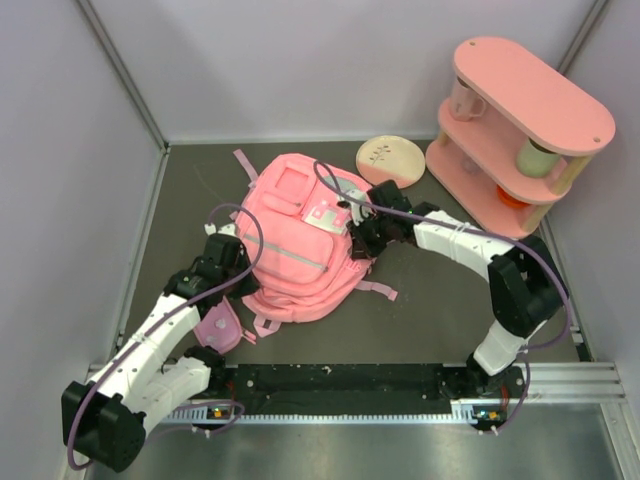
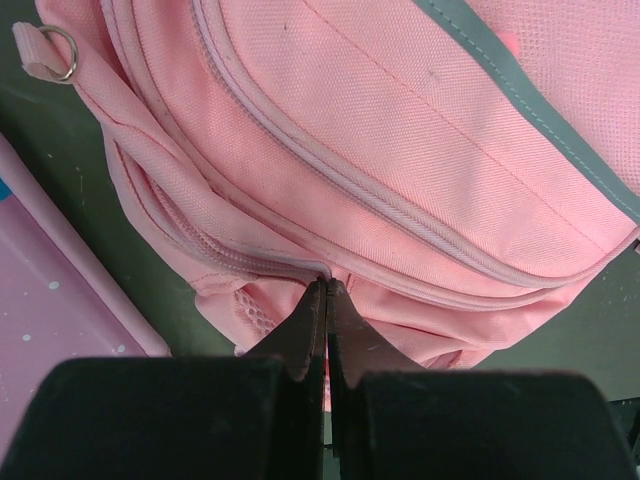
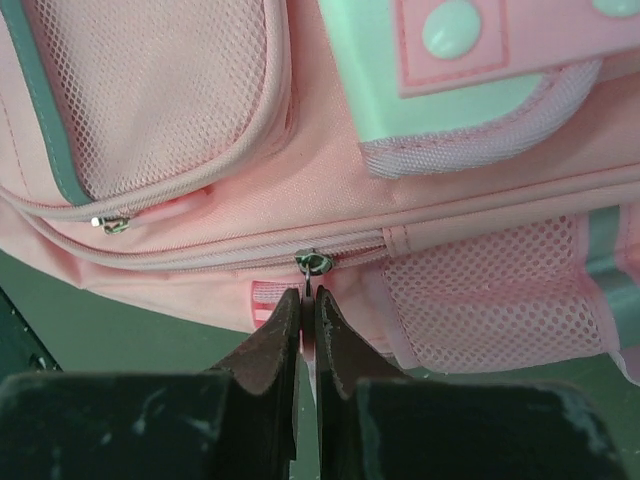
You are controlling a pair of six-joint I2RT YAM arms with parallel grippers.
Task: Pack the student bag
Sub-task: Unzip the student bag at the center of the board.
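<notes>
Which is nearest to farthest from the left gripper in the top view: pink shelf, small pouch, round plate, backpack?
1. student bag: the left gripper has its tips right at the bag's near-left edge.
2. small pink pouch: on the near side of the gripper, beside the left arm.
3. round pink plate: behind the bag, right of centre.
4. pink shelf: far right corner.
</notes>
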